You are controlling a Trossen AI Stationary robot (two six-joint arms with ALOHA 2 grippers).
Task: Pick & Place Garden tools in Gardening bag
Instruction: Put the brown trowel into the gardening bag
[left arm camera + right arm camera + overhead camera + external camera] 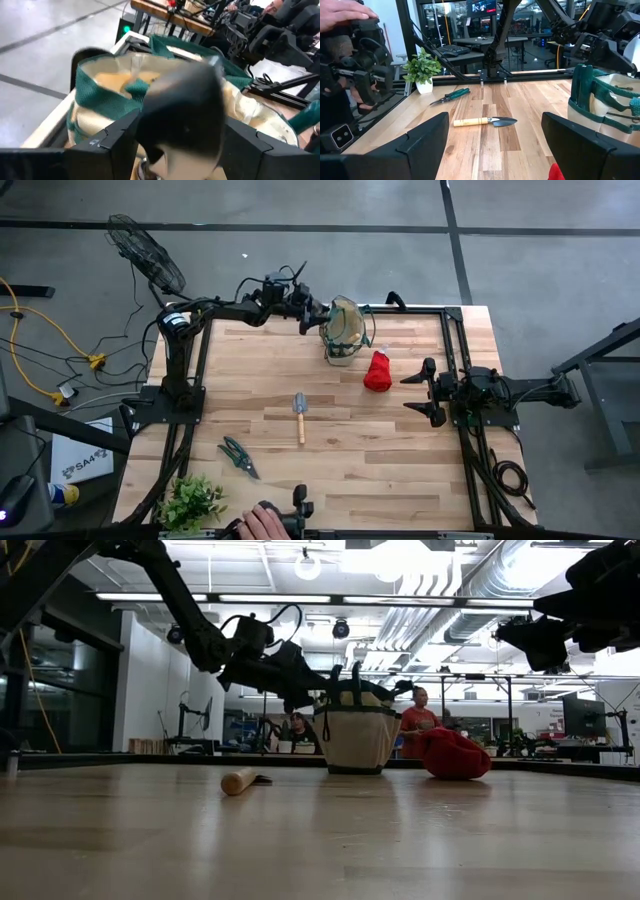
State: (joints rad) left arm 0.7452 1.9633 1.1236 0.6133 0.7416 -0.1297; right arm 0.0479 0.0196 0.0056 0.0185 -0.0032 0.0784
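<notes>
High view: left tool (318,317) at gardening bag (343,330) by far table edge, grip state unclear; right tool (421,391) released.

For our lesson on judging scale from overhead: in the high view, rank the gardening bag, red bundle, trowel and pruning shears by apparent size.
1. Gardening bag
2. Red bundle
3. Trowel and pruning shears: both slim and of like length, too close to rank.

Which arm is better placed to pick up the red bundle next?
Right. Its hand hangs open beside the red bundle, while the left hand is busy at the gardening bag's rim, holding a dark tool over the opening.
</notes>
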